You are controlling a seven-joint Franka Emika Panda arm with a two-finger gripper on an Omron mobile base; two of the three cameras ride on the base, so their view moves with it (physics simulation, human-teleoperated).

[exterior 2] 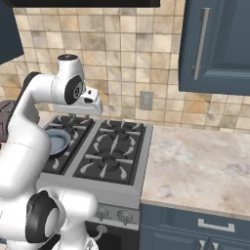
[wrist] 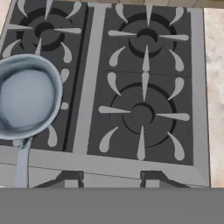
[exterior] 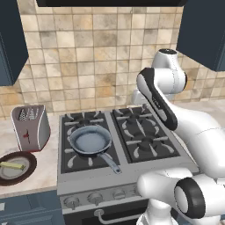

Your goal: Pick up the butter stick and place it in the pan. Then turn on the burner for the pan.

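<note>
Toaster (exterior: 30,127) crowds the plate (exterior: 17,168); right burners (wrist: 142,114) open.

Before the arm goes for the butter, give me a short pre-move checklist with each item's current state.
1. Butter stick reachable from above: ok; it lies uncovered on the dark plate left of the stove.
2. Pan ready to receive: ok; it is empty and sits on the front left burner.
3. Gripper free: ok; nothing between the fingers in the hand view.
4. Gripper over the butter: not ok; the hand view looks down on the stove's burners, not the plate.
5. Toaster clear of the path: cannot tell; it stands close behind the plate.
6. Knob positions: cannot tell.
</note>
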